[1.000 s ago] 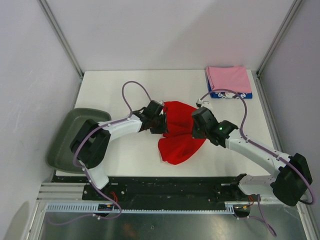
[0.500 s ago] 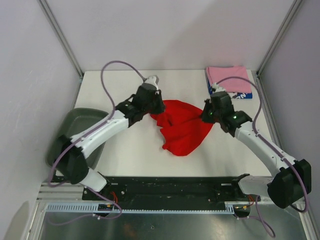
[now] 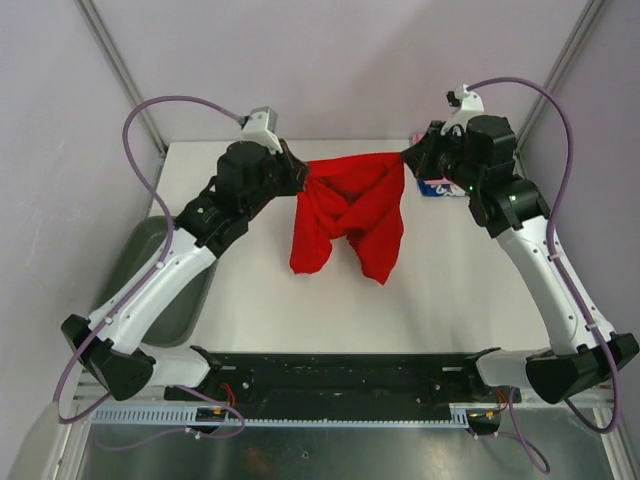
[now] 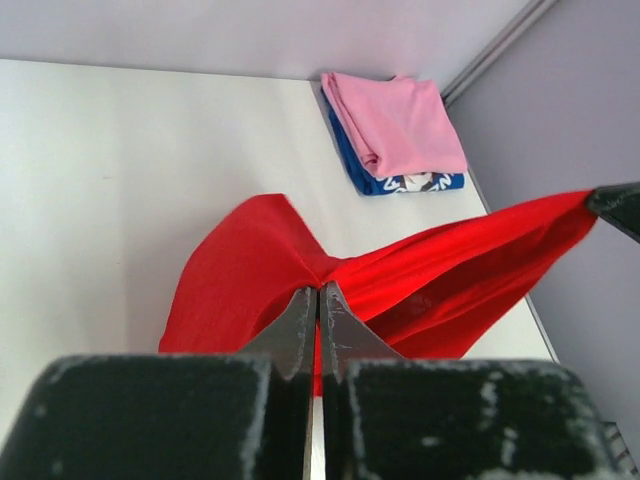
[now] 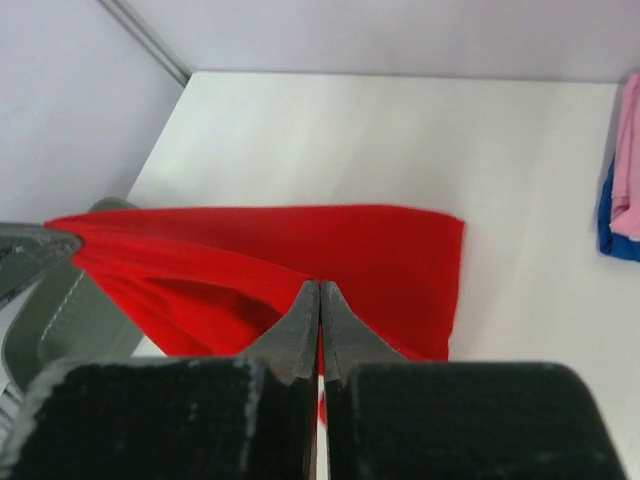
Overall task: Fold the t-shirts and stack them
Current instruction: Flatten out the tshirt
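The red t-shirt hangs in the air, stretched between my two grippers over the middle of the table. My left gripper is shut on its left top corner; the cloth shows beyond its closed fingertips in the left wrist view. My right gripper is shut on its right top corner; the red cloth shows in the right wrist view. The shirt's lower parts hang down in two twisted tails. The pink t-shirt lies folded on the folded blue t-shirt at the far right of the table.
The grey-green tray sits on the table at its left edge, partly under my left arm; its edge shows in the right wrist view. Grey walls and metal frame posts close in the table on three sides.
Both grippers have risen and moved apart toward the back, lifting the red t-shirt off the table and stretching its top edge between them.
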Tool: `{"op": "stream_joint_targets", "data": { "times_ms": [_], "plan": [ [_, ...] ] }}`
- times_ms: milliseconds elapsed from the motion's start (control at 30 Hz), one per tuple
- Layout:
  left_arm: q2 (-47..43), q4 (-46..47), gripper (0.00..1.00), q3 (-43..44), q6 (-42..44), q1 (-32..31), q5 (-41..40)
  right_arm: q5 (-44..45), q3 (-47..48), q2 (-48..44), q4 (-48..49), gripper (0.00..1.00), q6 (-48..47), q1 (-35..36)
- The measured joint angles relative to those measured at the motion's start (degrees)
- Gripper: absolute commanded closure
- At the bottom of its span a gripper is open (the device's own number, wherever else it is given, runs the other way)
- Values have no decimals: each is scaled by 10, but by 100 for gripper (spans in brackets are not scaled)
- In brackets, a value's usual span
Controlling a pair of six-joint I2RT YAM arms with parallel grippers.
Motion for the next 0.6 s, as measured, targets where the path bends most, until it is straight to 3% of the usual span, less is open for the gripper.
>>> {"op": "stream_joint_targets", "data": {
  "times_ms": [267,467,600],
  "plan": [
    [-10,-37,100,-5,6,54,-4,12,-9,-2,-31,100,-8,-8],
    [-26,-49,100,-36,6,80,3,18,-94,-31,-41,99,1,-10],
    [-29,-50,100,-74,5,84,33,21,-183,-48,-44,80,26,7]
  ]
}}
